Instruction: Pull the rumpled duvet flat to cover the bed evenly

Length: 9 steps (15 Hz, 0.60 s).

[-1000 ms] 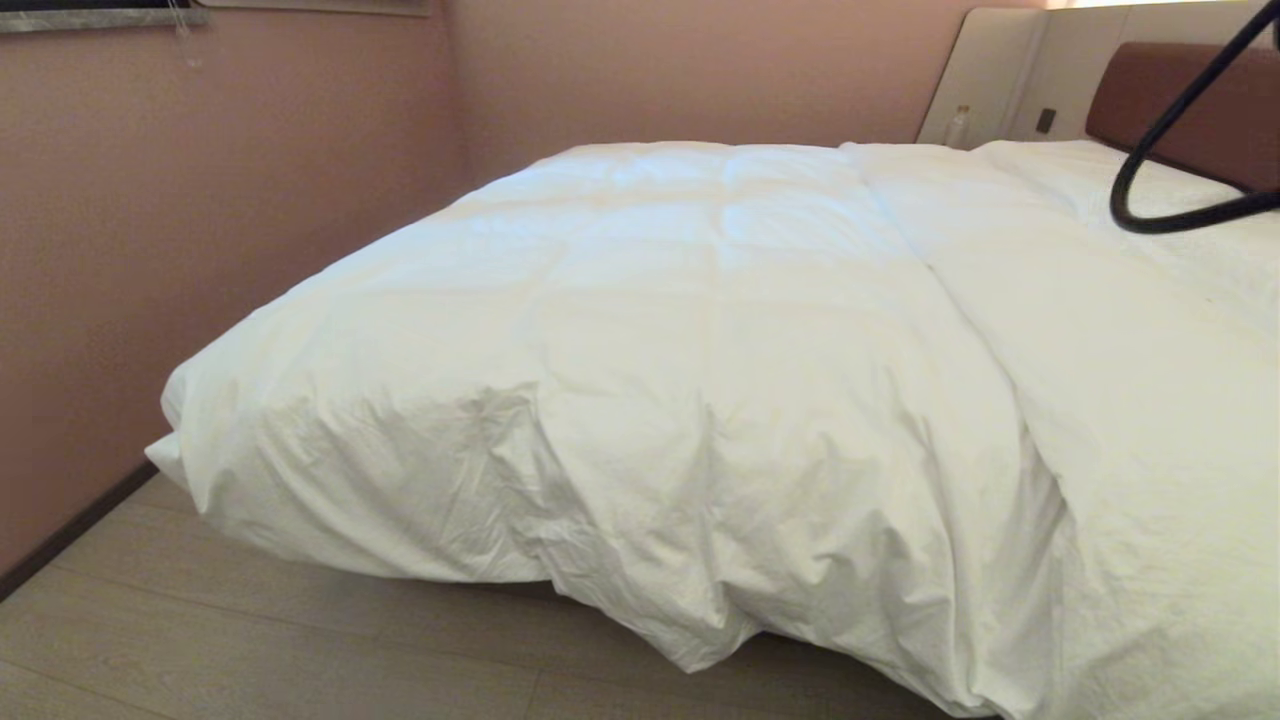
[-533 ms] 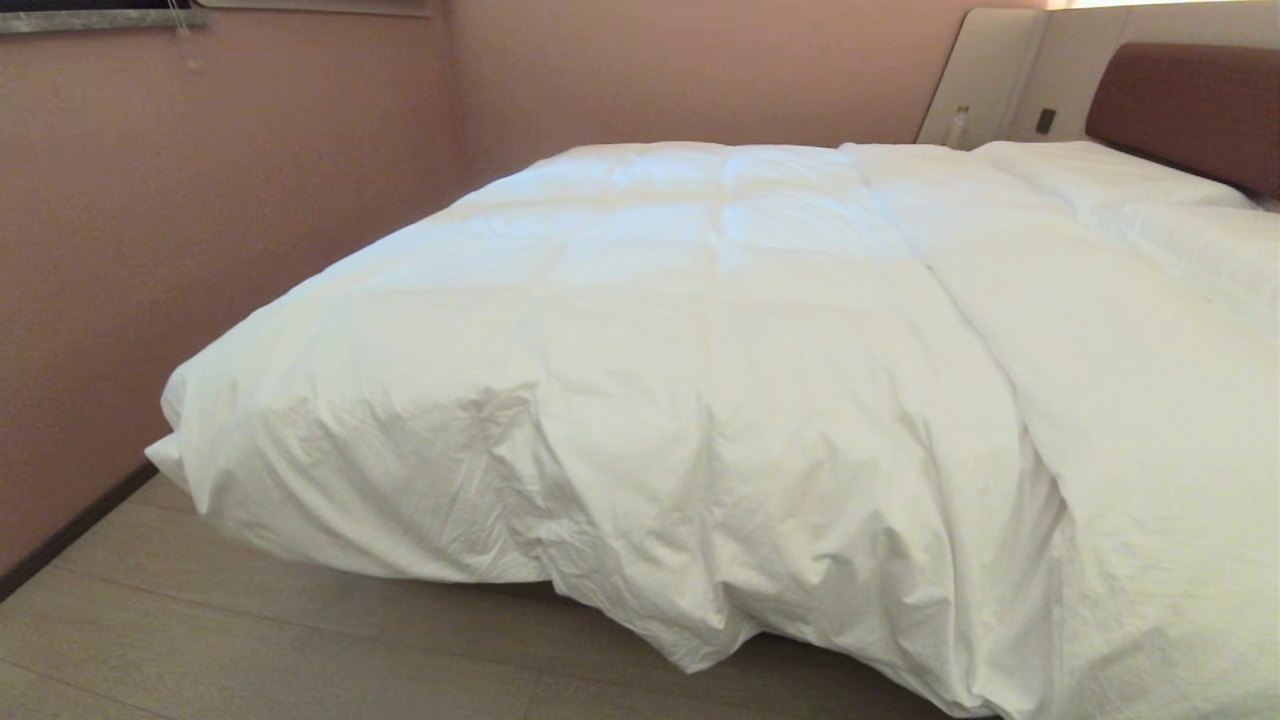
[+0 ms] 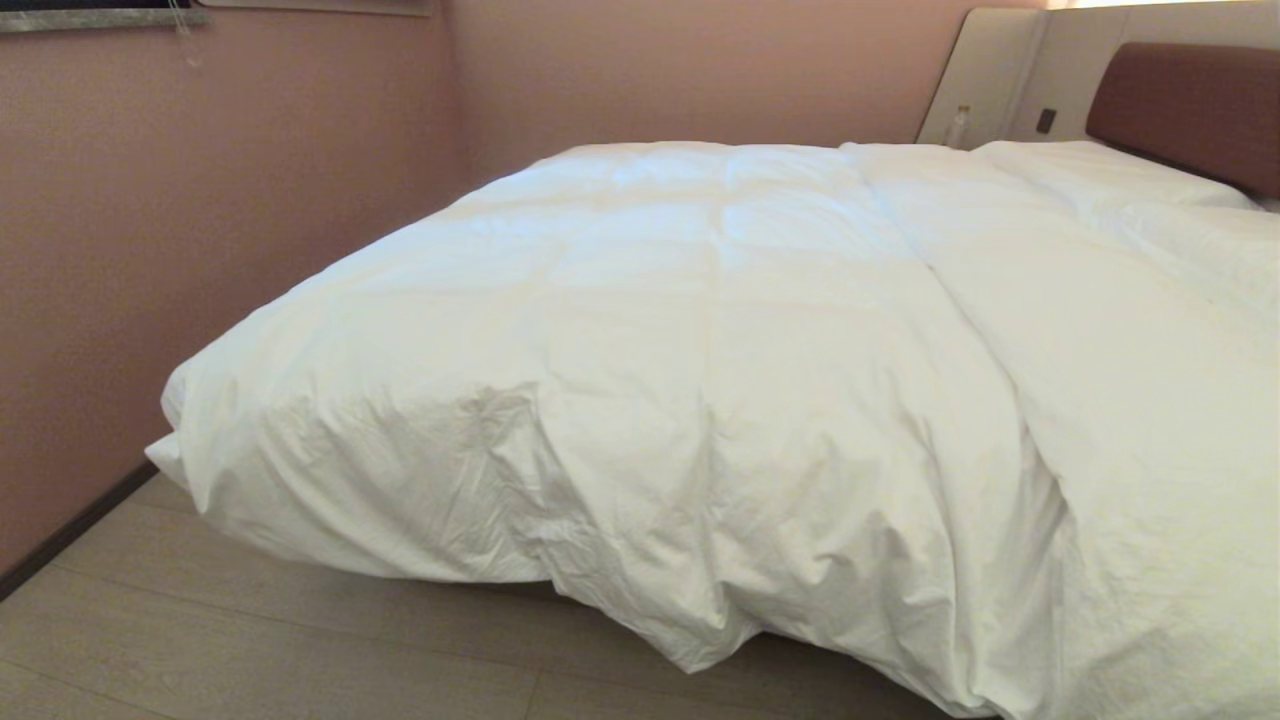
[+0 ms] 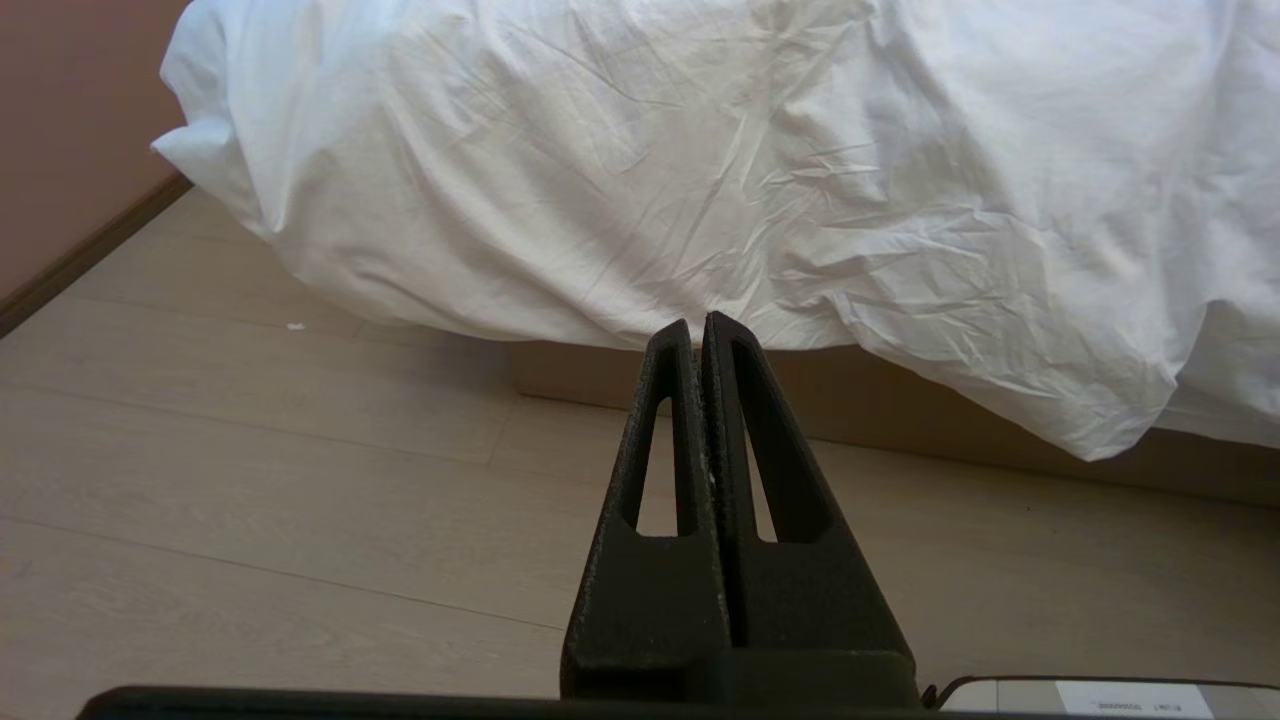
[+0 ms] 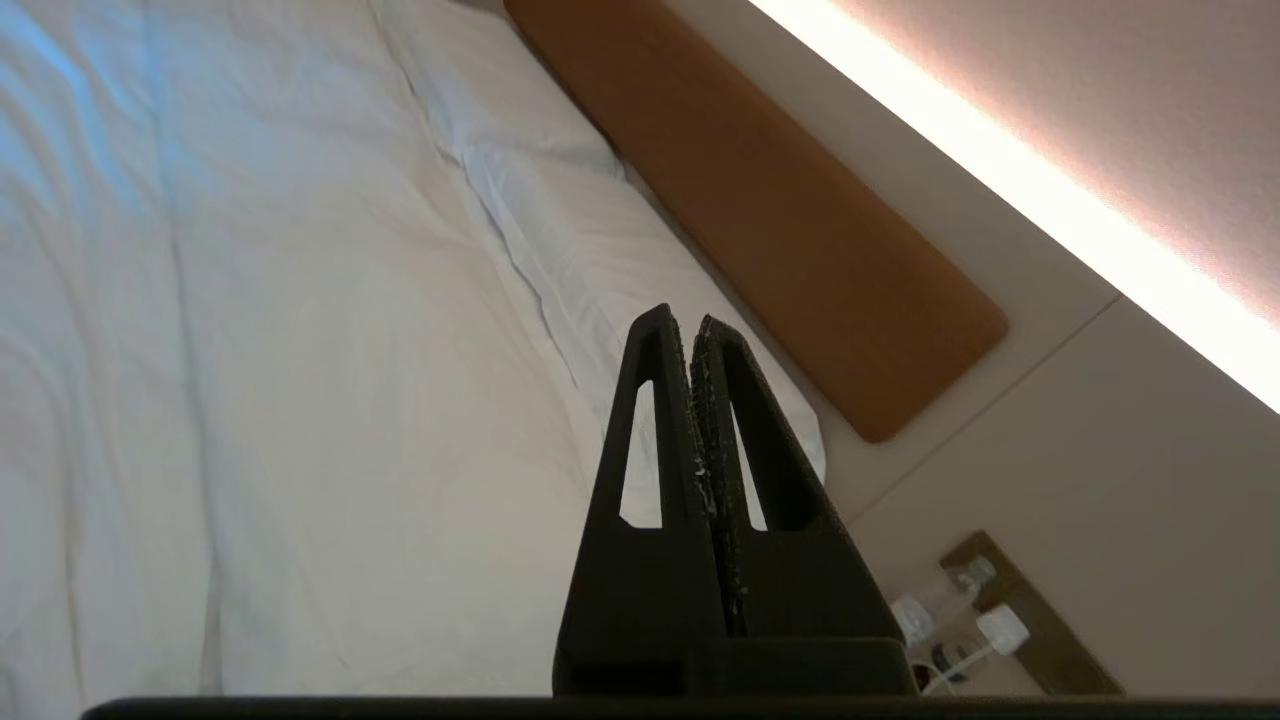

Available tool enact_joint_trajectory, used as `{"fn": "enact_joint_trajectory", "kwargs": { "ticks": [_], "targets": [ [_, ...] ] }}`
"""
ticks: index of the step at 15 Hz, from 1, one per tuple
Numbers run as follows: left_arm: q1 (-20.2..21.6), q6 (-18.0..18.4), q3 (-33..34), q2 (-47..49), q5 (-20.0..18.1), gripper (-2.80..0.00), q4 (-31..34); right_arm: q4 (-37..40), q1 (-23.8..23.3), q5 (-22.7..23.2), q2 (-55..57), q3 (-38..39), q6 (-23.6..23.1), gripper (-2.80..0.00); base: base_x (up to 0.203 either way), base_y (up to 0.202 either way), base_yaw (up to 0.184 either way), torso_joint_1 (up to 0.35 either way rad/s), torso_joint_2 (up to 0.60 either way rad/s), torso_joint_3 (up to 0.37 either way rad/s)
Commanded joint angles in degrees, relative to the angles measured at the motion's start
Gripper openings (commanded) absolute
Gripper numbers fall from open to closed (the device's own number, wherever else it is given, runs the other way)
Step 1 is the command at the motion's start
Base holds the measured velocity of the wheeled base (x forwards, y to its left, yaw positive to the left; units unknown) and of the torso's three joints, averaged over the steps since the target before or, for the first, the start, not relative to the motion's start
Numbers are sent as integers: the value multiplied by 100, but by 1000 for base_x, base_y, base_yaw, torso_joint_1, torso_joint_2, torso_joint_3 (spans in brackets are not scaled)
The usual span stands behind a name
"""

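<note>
- Duvet [image 3: 700, 330] lies spread over the bed [image 4: 900, 410], quilted top mostly flat; near edge hangs bunched and creased over the long side, lowest sag right of centre, close to the floor [image 3: 250, 650].
- L hand [image 4: 697, 325] pinched tight, empty, low above the floor, tips aimed at the hanging hem, not touching.
- R hand [image 5: 690, 325] also closed, nothing in it, up over the bed's head end near the pillow [image 5: 560, 200] and headboard [image 5: 760, 210]; neither arm shows in head view.
- Judgement: task near done; only the near-side bunch left.
- To do it well: open wide first, pinch the hem's fold not 1 loose layer, pull level and slow toward the low corner, stop once overhang looks even on both sides.
</note>
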Motion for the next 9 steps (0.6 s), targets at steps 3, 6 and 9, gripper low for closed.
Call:
{"fn": "enact_joint_trajectory", "kwargs": {
  "ticks": [3, 6, 9],
  "targets": [
    [1, -5, 0, 0, 0, -280, 0, -599, -44, -618, 369, 22, -125, -280, 0, 0, 0, 0, 0, 0],
    [1, -5, 0, 0, 0, -280, 0, -635, -56, -602, 320, 35, -174, -280, 0, 0, 0, 0, 0, 0],
    [1, -5, 0, 0, 0, -280, 0, -679, -53, -573, -121, -11, -625, -280, 0, 0, 0, 0, 0, 0]
  ]
}}
